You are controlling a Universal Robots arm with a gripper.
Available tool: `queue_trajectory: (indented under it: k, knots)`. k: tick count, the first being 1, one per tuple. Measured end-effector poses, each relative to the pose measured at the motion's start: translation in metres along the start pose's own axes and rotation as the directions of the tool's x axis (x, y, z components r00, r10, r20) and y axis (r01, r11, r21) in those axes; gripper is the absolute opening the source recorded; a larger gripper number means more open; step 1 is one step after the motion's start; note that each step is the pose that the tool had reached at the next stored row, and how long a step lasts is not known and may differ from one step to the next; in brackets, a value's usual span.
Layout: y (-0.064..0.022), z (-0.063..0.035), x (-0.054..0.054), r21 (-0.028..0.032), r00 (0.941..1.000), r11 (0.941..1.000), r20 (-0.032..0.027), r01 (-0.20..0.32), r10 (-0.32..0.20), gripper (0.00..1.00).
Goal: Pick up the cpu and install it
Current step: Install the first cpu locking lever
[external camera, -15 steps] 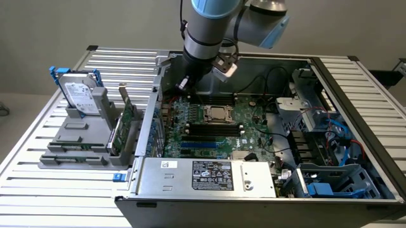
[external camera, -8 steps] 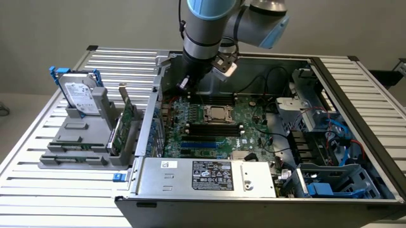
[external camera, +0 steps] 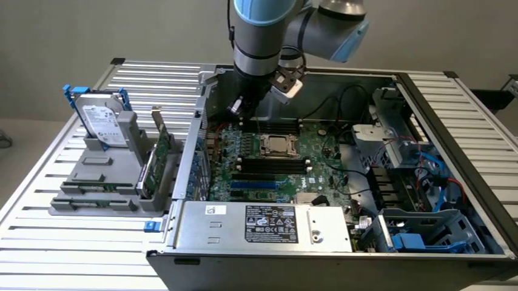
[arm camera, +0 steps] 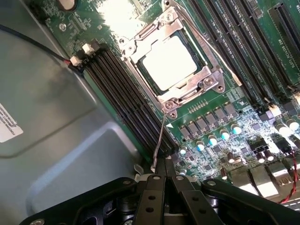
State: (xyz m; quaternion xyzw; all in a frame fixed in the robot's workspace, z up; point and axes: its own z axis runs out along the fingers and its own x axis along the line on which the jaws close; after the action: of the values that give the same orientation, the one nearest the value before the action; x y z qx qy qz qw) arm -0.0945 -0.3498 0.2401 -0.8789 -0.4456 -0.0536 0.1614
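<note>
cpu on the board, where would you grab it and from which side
The cpu lies flat, top up. A metal frame hems its rim and memory slots flank it, so no side approach looks open. Probably best to come straight down from above and take two opposite edges of its pale metal top.

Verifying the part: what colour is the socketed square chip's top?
The flat square cpu is pale silver, clearest in the wrist view.

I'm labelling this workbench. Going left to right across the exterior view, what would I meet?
hard drive → green circuit card → cpu → blue bracket
</note>
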Motion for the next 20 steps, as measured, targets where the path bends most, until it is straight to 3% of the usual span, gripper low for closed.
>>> queue_trajectory:
  k: [8,15,17,20]
  knots:
    - [-0.0001,0.0,0.0001,-0.0455,0.9975,0.9972,-0.0398,-0.06,0.058,0.11]
    - [-0.0001,0.0,0.0001,-0.0847,0.9921,0.9908,-0.0771,-0.105,0.099,0.11]
    - [-0.0001,0.0,0.0001,-0.0938,0.9898,0.9882,-0.0867,-0.121,0.113,0.11]
    - [0.0,0.0006,0.0,-0.1027,0.9861,0.9841,-0.0975,-0.145,0.135,0.11]
